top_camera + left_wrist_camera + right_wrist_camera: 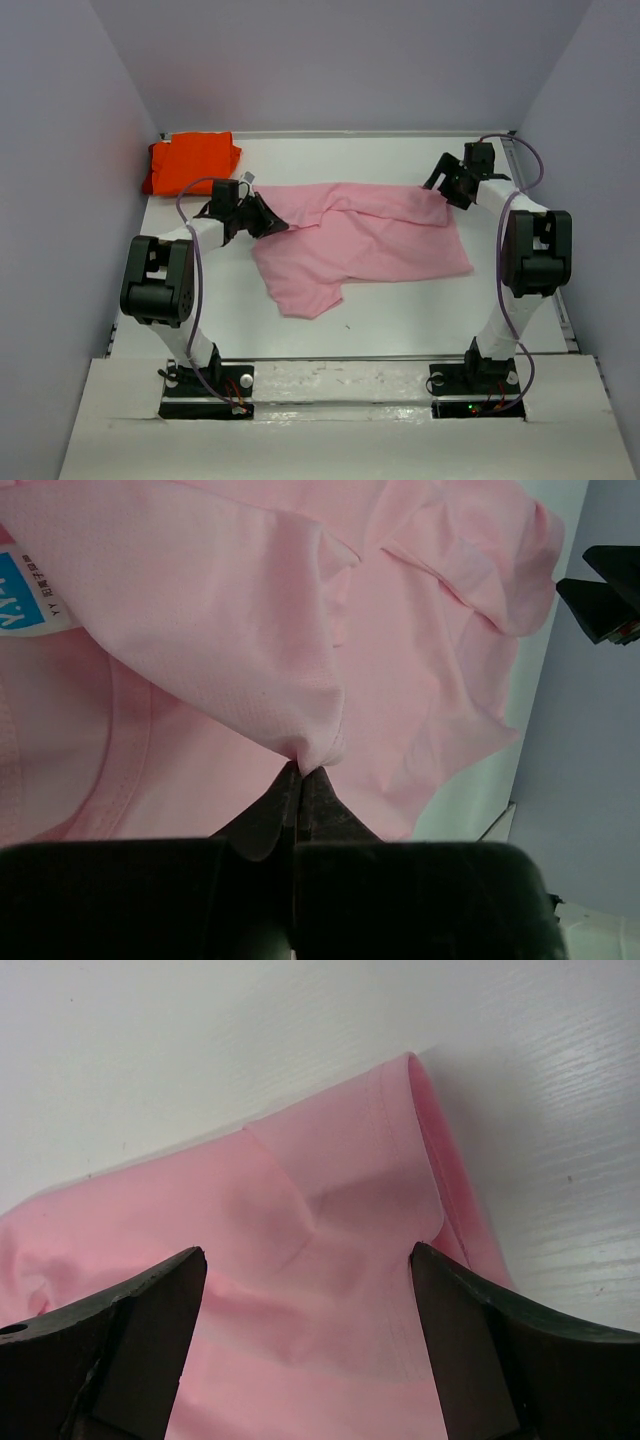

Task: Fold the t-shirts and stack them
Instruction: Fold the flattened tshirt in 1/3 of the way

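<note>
Pink shirt being folded: one hand gripping, one poised.
The pink t-shirt point(365, 245) lies rumpled mid-surface point(420, 310), and the orange t-shirt point(190, 162) sits folded at eleven o'clock. The left hand point(300, 776) is clamped on a pinch of pink cloth at the shirt's nine o'clock edge. The right hand point(308, 1260) hovers, fingers apart, over its two o'clock corner, where the top edge already lies folded over.

Bare table point(400, 320) lies open between the pink t-shirt point(370, 250) and the arm bases point(205, 385); the orange t-shirt point(190, 162) fills the far-left corner against the walls point(70, 180).
</note>
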You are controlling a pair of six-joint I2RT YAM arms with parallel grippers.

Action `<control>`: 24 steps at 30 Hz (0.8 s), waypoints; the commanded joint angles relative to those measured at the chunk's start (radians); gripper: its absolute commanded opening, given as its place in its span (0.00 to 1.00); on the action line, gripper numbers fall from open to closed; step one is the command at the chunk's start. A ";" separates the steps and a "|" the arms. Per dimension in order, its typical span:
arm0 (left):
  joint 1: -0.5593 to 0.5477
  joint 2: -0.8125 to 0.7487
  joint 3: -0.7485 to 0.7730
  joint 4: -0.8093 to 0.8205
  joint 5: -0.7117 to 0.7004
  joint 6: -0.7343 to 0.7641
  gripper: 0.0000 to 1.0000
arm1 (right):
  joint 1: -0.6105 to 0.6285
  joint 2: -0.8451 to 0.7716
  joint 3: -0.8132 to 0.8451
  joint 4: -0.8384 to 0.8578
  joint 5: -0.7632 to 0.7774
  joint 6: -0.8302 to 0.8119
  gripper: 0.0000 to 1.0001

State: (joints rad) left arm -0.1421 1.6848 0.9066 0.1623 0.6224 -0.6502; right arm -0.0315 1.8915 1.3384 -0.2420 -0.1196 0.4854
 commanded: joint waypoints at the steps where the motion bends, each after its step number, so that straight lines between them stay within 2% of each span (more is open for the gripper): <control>1: 0.001 -0.028 -0.015 0.063 -0.019 0.003 0.08 | 0.001 -0.043 0.042 0.023 0.015 -0.021 0.88; 2: 0.001 -0.020 -0.023 0.063 -0.020 0.003 0.14 | 0.001 -0.046 0.041 0.023 0.017 -0.022 0.88; 3: 0.001 -0.017 -0.028 0.063 -0.020 0.003 0.36 | 0.001 -0.046 0.041 0.023 0.017 -0.024 0.88; 5: 0.001 -0.017 -0.041 0.065 -0.020 0.006 0.73 | 0.001 -0.048 0.039 0.021 0.021 -0.028 0.88; 6: 0.001 -0.020 -0.046 0.060 -0.023 0.017 0.99 | 0.001 -0.048 0.041 0.020 0.021 -0.030 0.88; 13: 0.003 -0.103 -0.037 0.025 -0.061 0.026 0.99 | 0.001 -0.045 0.051 0.021 0.006 -0.033 0.88; 18: 0.001 -0.139 0.099 -0.081 -0.111 0.061 0.99 | 0.001 -0.037 0.082 0.018 -0.023 -0.038 0.88; 24: 0.001 -0.109 0.284 -0.161 -0.177 0.126 0.99 | 0.019 -0.022 0.139 0.004 -0.057 -0.044 0.88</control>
State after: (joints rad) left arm -0.1421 1.6039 1.0779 0.0475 0.4862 -0.5816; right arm -0.0292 1.8915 1.4025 -0.2520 -0.1406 0.4614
